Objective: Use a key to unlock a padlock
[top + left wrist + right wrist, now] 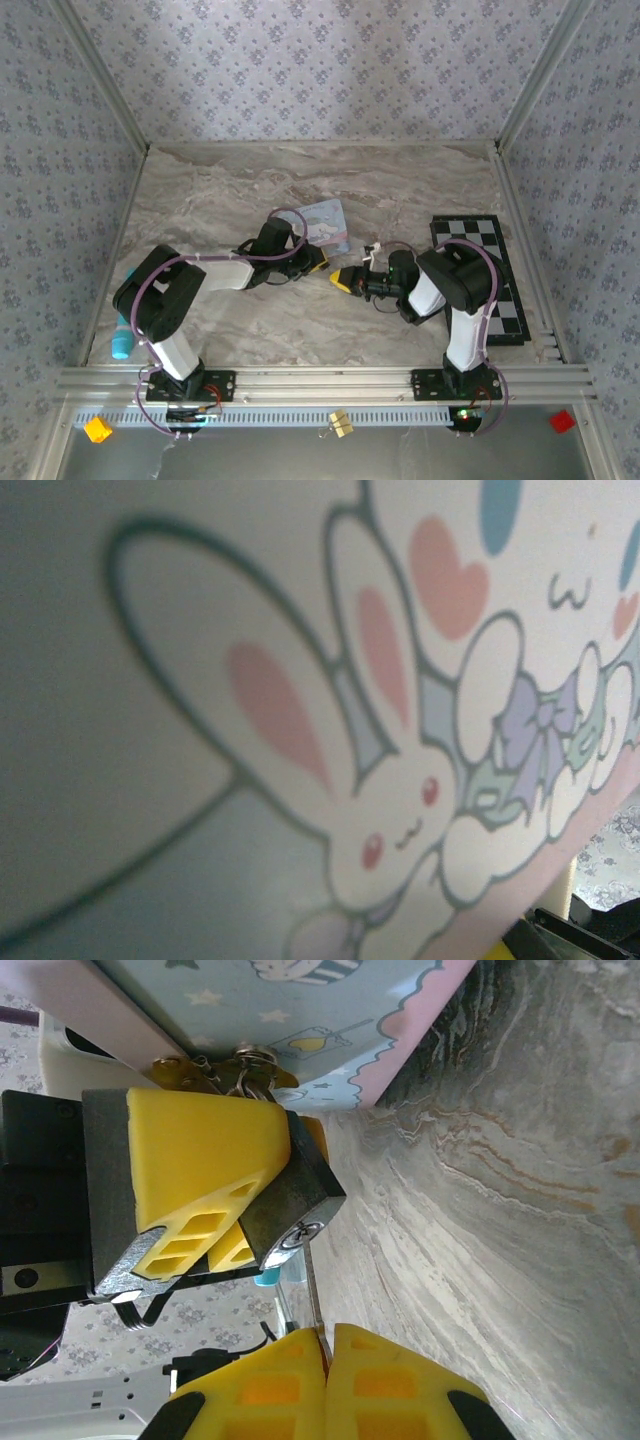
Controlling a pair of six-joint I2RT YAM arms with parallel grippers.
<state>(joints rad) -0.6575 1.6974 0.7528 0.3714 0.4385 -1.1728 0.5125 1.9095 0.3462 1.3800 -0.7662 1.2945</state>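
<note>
The padlock [292, 1198] is a small black block with a round silver keyhole facing my right gripper. My left gripper [315, 262] is shut on it, one yellow finger [200, 1160] pressed to its side. In the right wrist view, my right gripper [328, 1345] is shut on the key [313, 1295], a thin metal blade. The blade's tip sits at the keyhole [300, 1235]. In the top view the right gripper [345, 280] faces the left one, tip to tip, at the table's middle.
A pastel cartoon tin [325, 222] lies just behind the grippers and close before the left wrist camera [400, 780]. A chessboard [480, 280] lies at the right and a cyan object [122, 340] at the left edge. A brass lock [340, 422] sits on the front rail.
</note>
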